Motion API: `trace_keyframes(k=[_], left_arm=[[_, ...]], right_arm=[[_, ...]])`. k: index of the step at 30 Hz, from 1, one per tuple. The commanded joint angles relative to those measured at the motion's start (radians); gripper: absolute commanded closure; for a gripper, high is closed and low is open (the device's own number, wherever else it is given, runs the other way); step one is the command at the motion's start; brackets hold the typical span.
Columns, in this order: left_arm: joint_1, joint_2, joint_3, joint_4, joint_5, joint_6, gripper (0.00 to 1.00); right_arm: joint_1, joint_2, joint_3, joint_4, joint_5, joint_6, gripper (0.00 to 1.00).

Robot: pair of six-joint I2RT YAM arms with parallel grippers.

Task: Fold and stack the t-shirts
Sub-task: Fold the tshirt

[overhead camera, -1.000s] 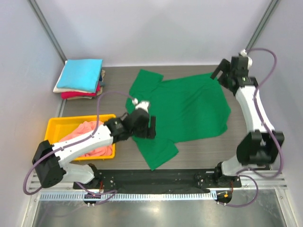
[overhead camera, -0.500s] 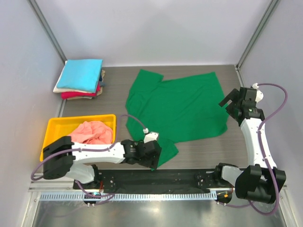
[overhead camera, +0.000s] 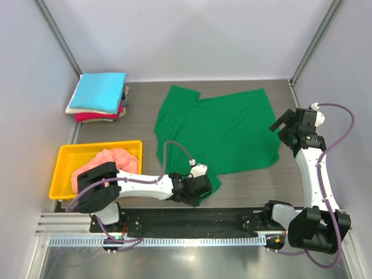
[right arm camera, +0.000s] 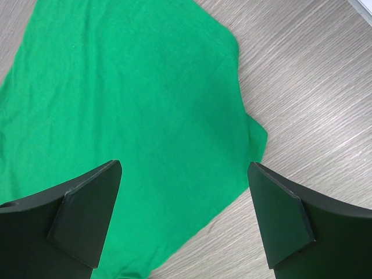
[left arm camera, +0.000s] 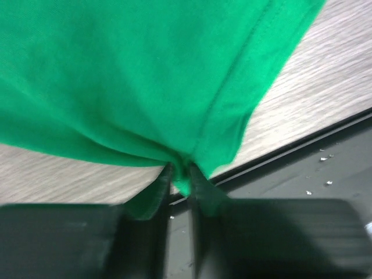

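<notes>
At the near edge of the table (overhead camera: 250, 185), just ahead of the black base rail (overhead camera: 232, 216), the left gripper (left arm camera: 180, 174) is clenched on the green t-shirt (overhead camera: 226, 131). Its two fingers stand almost together, and a bunched fold from the near sleeve's hem is pinched between their tips. Beyond the tips the cloth fans out away from the claw, with a stitched hem line running off ahead and to one side. Wood-grain surface shows on either side of the pinched fold.

The right gripper (right arm camera: 183, 168) is released, its jaws spread wide with nothing held between them. It is poised over the shirt's right-hand side. Green cloth lies below and ahead of both fingers, a hem corner sits just inside the right-hand finger, and bare table lies beyond that. Contact between these fingers and the cloth cannot be confirmed.

Between the two claws the body of the shirt lies spread flat, and its other sleeve points away from the left claw toward the far side.

Well to the left of the left claw a yellow tray (overhead camera: 61, 168) holds a crumpled salmon-pink t-shirt (overhead camera: 116, 158). Farther off, beyond the tray, sits a folded stack (overhead camera: 99, 93), sky-blue on top with cream and red edges showing beneath.
</notes>
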Motion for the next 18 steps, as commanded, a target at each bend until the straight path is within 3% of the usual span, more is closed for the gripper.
trace_keyframes(k=[1, 4, 10, 15, 16, 18], left_arm=[[-0.007, 0.033, -0.033, -0.053, -0.054, -0.018, 0.87], [0.007, -0.013, -0.032, -0.126, -0.140, -0.004, 0.98], [0.136, -0.154, -0.124, -0.114, -0.147, 0.039, 0.99], [0.186, -0.225, -0.182, -0.083, -0.124, 0.060, 0.99], [0.189, -0.237, -0.187, -0.079, -0.121, 0.062, 0.99], [0.200, -0.245, -0.199, -0.056, -0.110, 0.066, 0.99]], right_arm=[[-0.012, -0.007, -0.028, 0.009, 0.008, -0.003, 0.04], [-0.039, 0.001, -0.096, 0.029, -0.042, 0.006, 0.07], [-0.281, -0.167, -0.388, 0.171, -0.161, 0.094, 0.09], [-0.385, -0.012, -0.482, 0.297, -0.239, 0.103, 0.12], [-0.398, 0.034, -0.500, 0.330, -0.301, 0.103, 0.19], [-0.411, 0.136, -0.515, 0.412, -0.343, 0.107, 0.25]])
